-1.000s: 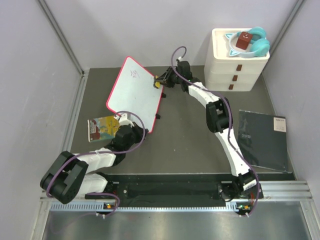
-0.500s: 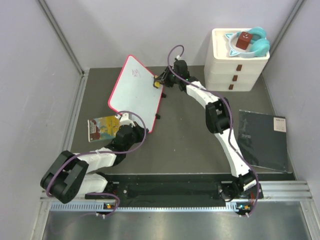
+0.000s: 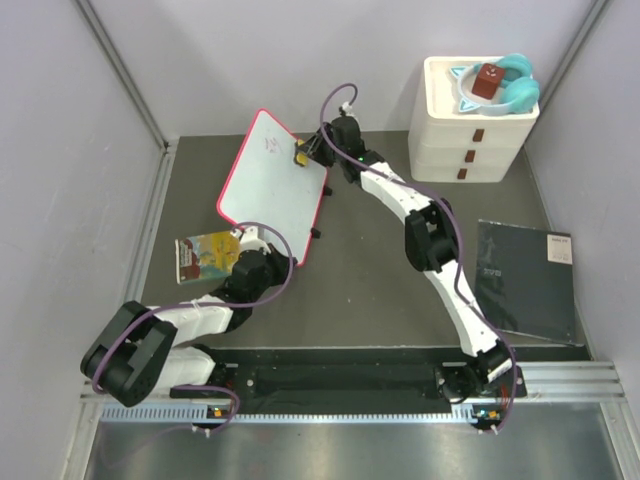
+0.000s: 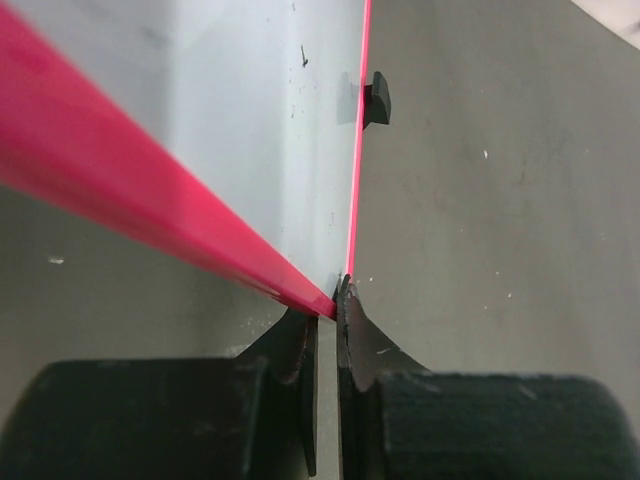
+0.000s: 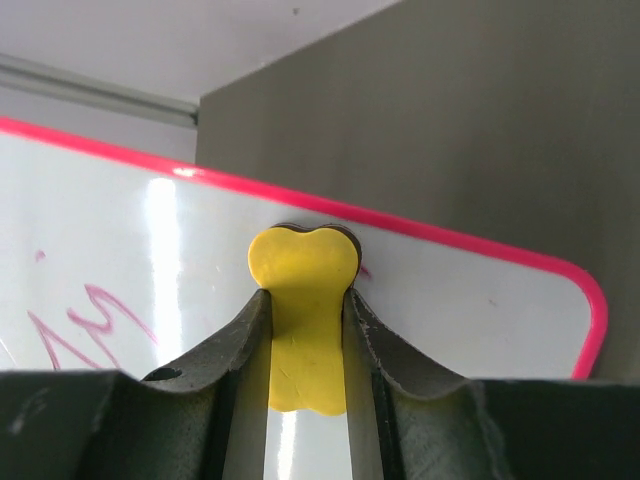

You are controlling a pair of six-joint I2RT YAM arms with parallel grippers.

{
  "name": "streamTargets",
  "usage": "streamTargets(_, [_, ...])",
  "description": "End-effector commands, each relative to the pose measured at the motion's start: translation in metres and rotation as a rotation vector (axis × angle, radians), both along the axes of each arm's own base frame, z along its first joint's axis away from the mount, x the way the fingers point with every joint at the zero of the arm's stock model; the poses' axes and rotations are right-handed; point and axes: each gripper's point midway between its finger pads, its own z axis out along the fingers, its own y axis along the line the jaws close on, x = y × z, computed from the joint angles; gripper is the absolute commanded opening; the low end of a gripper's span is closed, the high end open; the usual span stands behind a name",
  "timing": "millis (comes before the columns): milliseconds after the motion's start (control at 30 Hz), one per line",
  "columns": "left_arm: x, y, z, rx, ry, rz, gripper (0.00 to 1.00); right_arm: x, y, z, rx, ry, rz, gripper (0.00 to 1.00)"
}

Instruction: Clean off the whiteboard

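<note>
**Whiteboard (image 3: 268, 195) gripped at one corner, eraser on its far edge**

The whiteboard lies on the left half of the dark tabletop (image 3: 370, 270), skewed, its red-pink frame running from near the back wall toward the left arm. Red handwriting (image 5: 90, 320) shows near its far corner, and small black clips (image 4: 375, 100) sit along its right edge.

The right claw (image 5: 305, 296) is closed on a yellow eraser (image 5: 303, 258), which is pressed to the board just inside the far right frame. The left claw (image 4: 327, 300) is pinched tight on the frame at the near corner.

Further out, a colourful booklet (image 3: 205, 256) lies just left of that corner. A dark flat sheet (image 3: 525, 280) lies on the right, and a white drawer unit (image 3: 470, 130) at the back right carries teal headphones (image 3: 518, 92).
</note>
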Motion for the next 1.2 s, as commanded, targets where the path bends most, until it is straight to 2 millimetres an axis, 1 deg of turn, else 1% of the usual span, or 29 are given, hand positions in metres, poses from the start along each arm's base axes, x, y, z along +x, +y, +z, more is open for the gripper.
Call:
streamTargets(0, [-0.059, -0.009, -0.053, 0.155, 0.194, -0.244, 0.00, 0.028, 0.000, 0.023, 0.088, -0.079, -0.115, 0.00])
streamTargets(33, [-0.059, -0.009, -0.053, 0.156, 0.195, -0.244, 0.00, 0.032, -0.001, 0.016, 0.110, -0.070, -0.127, 0.00])
streamTargets(67, [-0.059, -0.009, -0.053, 0.155, 0.194, -0.244, 0.00, 0.035, -0.002, 0.013, 0.123, -0.062, -0.135, 0.00])
streamTargets(100, [-0.059, -0.009, -0.053, 0.156, 0.195, -0.244, 0.00, 0.039, -0.008, 0.010, 0.129, -0.054, -0.147, 0.00])
streamTargets(133, [-0.059, -0.009, -0.053, 0.155, 0.194, -0.244, 0.00, 0.040, -0.009, 0.006, 0.138, -0.040, -0.153, 0.00])
streamTargets(167, [-0.059, -0.009, -0.053, 0.155, 0.194, -0.242, 0.00, 0.043, -0.009, 0.007, 0.148, -0.053, -0.154, 0.00])
streamTargets(400, [-0.061, -0.009, -0.052, 0.156, 0.190, -0.243, 0.00, 0.047, -0.015, -0.015, 0.102, -0.046, -0.171, 0.00])
streamTargets(467, [-0.061, -0.008, -0.052, 0.156, 0.188, -0.240, 0.00, 0.046, -0.016, -0.022, 0.085, -0.040, -0.166, 0.00])
streamTargets(500, [-0.061, -0.008, -0.052, 0.157, 0.187, -0.238, 0.00, 0.045, -0.016, -0.021, 0.086, -0.039, -0.162, 0.00])
streamTargets(567, [-0.061, -0.008, -0.052, 0.157, 0.187, -0.238, 0.00, 0.039, -0.015, -0.032, 0.074, -0.015, -0.132, 0.00])
streamTargets(600, [-0.061, -0.008, -0.052, 0.158, 0.189, -0.239, 0.00, 0.036, -0.013, -0.032, 0.074, -0.009, -0.120, 0.00])
streamTargets(633, [-0.061, -0.009, -0.053, 0.159, 0.192, -0.241, 0.00, 0.029, -0.011, -0.037, 0.074, 0.009, -0.090, 0.00])
streamTargets(700, [-0.060, -0.009, -0.052, 0.158, 0.189, -0.239, 0.00, 0.020, -0.004, -0.036, 0.080, 0.016, -0.053, 0.00])
streamTargets(767, [-0.061, -0.009, -0.053, 0.159, 0.190, -0.239, 0.00, 0.004, 0.000, -0.036, 0.060, 0.035, 0.001, 0.00])
streamTargets(800, [-0.061, -0.008, -0.053, 0.161, 0.191, -0.240, 0.00, -0.005, 0.005, -0.037, 0.047, 0.042, 0.024, 0.00])
streamTargets(833, [-0.060, -0.007, -0.053, 0.160, 0.188, -0.234, 0.00, -0.016, 0.004, -0.033, 0.032, 0.046, 0.050, 0.00])
streamTargets(867, [-0.060, -0.007, -0.052, 0.160, 0.186, -0.232, 0.00, -0.023, 0.004, -0.035, 0.019, 0.057, 0.058, 0.00])
streamTargets(900, [-0.060, -0.007, -0.052, 0.158, 0.184, -0.231, 0.00, -0.032, 0.005, -0.034, 0.011, 0.063, 0.072, 0.00])
streamTargets(933, [-0.061, -0.007, -0.052, 0.158, 0.186, -0.231, 0.00, -0.045, 0.003, -0.049, -0.007, 0.098, 0.090, 0.00])
streamTargets(967, [-0.060, -0.008, -0.051, 0.154, 0.183, -0.231, 0.00, -0.051, 0.003, -0.036, 0.001, 0.088, 0.102, 0.00])
streamTargets(1000, [-0.060, -0.007, -0.051, 0.155, 0.180, -0.231, 0.00, -0.060, 0.006, -0.036, 0.000, 0.095, 0.120, 0.00])
streamTargets(1033, [-0.060, -0.007, -0.051, 0.157, 0.181, -0.232, 0.00, -0.072, 0.005, -0.048, -0.013, 0.122, 0.145, 0.00])
streamTargets(1067, [-0.060, -0.008, -0.051, 0.156, 0.180, -0.233, 0.00, -0.078, 0.007, -0.038, -0.008, 0.112, 0.162, 0.00])
streamTargets(1100, [-0.060, -0.008, -0.051, 0.156, 0.182, -0.234, 0.00, -0.086, 0.010, -0.038, -0.009, 0.116, 0.177, 0.00])
streamTargets(1133, [-0.060, -0.008, -0.051, 0.156, 0.181, -0.236, 0.00, -0.102, 0.012, -0.051, 0.001, 0.163, 0.204, 0.00])
streamTargets(1167, [-0.060, -0.008, -0.051, 0.156, 0.183, -0.234, 0.00, -0.107, 0.016, -0.048, 0.023, 0.150, 0.216, 0.00])
